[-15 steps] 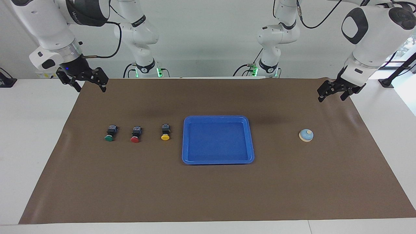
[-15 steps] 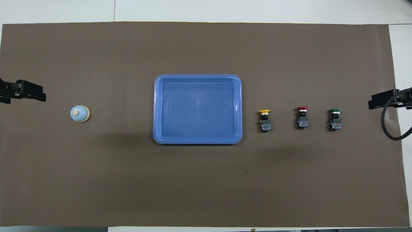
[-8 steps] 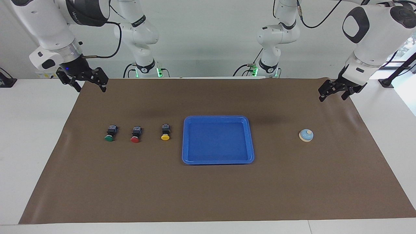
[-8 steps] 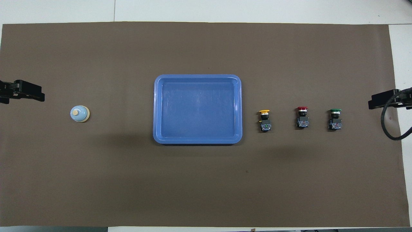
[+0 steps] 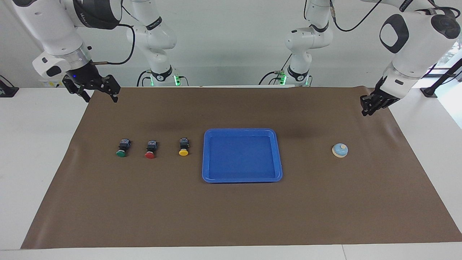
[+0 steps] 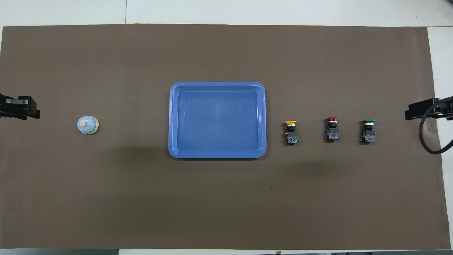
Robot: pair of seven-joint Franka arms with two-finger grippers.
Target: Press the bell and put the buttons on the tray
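The light blue bell (image 5: 340, 150) (image 6: 87, 125) sits on the brown mat toward the left arm's end. My left gripper (image 5: 366, 112) (image 6: 35, 112) hangs over the mat's edge at that end, well apart from the bell, closing on nothing. The blue tray (image 5: 241, 130) (image 6: 216, 84) lies mid-table with nothing in it. Three buttons stand in a row beside it toward the right arm's end: yellow (image 5: 184, 147) (image 6: 291, 132), red (image 5: 151, 149) (image 6: 332, 129), green (image 5: 122, 148) (image 6: 368, 131). Over the mat's edge at that end, my right gripper (image 5: 101, 99) (image 6: 407, 114) waits open.
A brown mat (image 5: 231, 216) covers most of the white table (image 5: 36, 162). A black cable (image 6: 428, 141) loops down from the right arm over the mat's edge.
My left gripper's fingers have almost closed together and the hand has sunk slightly. The right arm and all objects have stayed put.
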